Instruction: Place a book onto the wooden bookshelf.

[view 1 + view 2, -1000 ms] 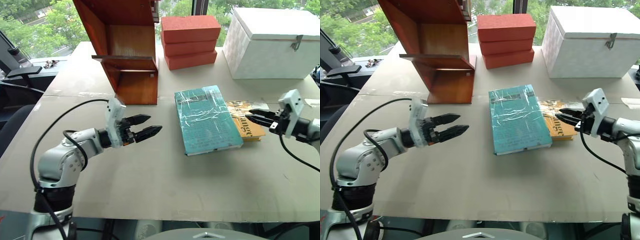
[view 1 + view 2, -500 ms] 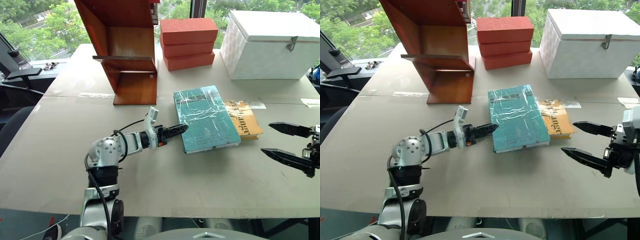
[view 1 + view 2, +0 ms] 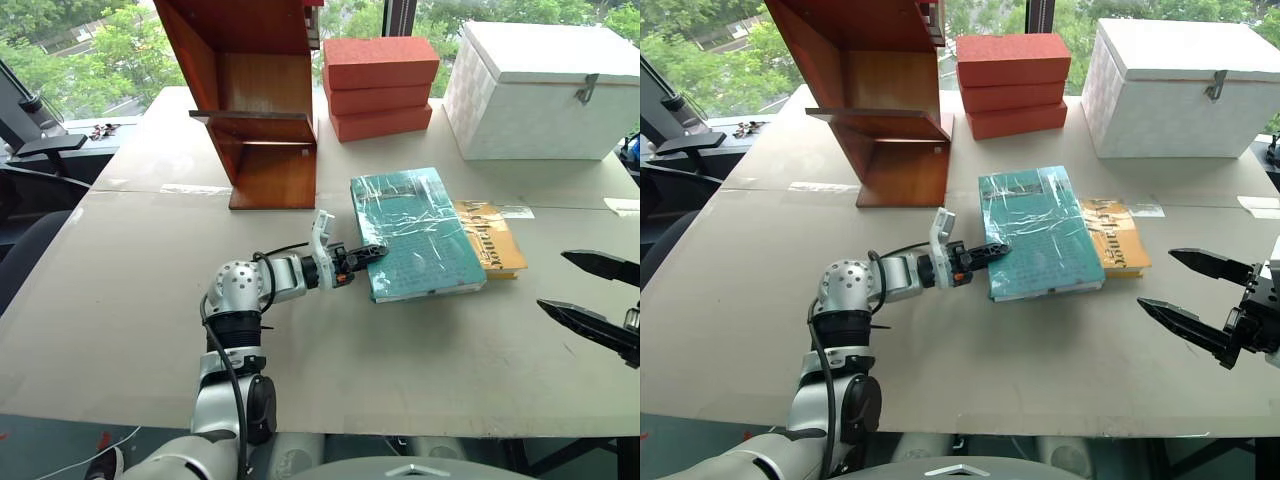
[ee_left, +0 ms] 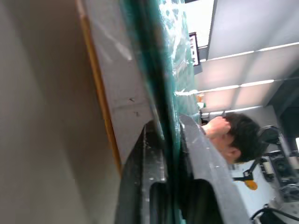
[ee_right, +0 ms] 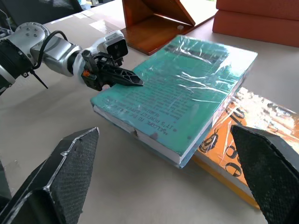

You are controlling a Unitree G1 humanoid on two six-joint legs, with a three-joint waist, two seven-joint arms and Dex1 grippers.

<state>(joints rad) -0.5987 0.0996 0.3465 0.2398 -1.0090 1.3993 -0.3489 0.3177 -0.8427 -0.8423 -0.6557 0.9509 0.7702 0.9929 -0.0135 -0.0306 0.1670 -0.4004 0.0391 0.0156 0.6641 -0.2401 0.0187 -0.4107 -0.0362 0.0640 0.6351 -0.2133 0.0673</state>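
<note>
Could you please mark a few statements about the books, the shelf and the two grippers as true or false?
1. The left gripper is shut on an edge of the thick teal-green plastic-wrapped book. True.
2. The teal book stands on the reddish-brown wooden bookshelf. False: it lies on the table, partly over the thinner yellow-orange book.
3. The right gripper is open and holds nothing. True.
4. The stacked red-orange bricks sit on top of the white box. False: they stand on the table between the bookshelf and the box.
5. The white box's lid is open. False: it is closed.
</note>
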